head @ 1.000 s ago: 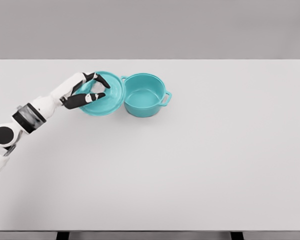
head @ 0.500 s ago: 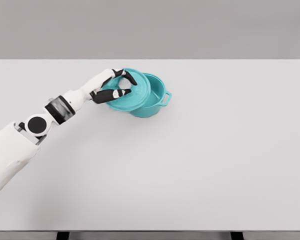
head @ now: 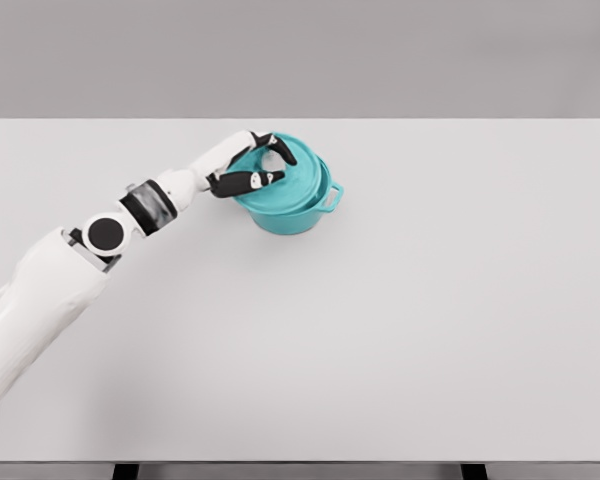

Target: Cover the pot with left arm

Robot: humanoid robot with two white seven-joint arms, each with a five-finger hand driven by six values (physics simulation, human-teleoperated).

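A teal pot [head: 298, 212] stands on the white table, left of the middle and toward the back. A teal lid [head: 292, 180] lies over the pot's opening, tilted slightly, with the pot's right rim still showing beside it. My left hand [head: 264, 166] is over the lid's left part, its black fingers curled around the lid's pale knob. The left arm reaches in from the lower left. The right arm is out of view.
The white table [head: 400, 330] spreads wide around the pot. Its back edge runs just behind the pot and its front edge lies at the bottom of the view.
My left hand has carried the lid rightward from the table beside the pot to over the pot's opening. The arm has stretched further in.
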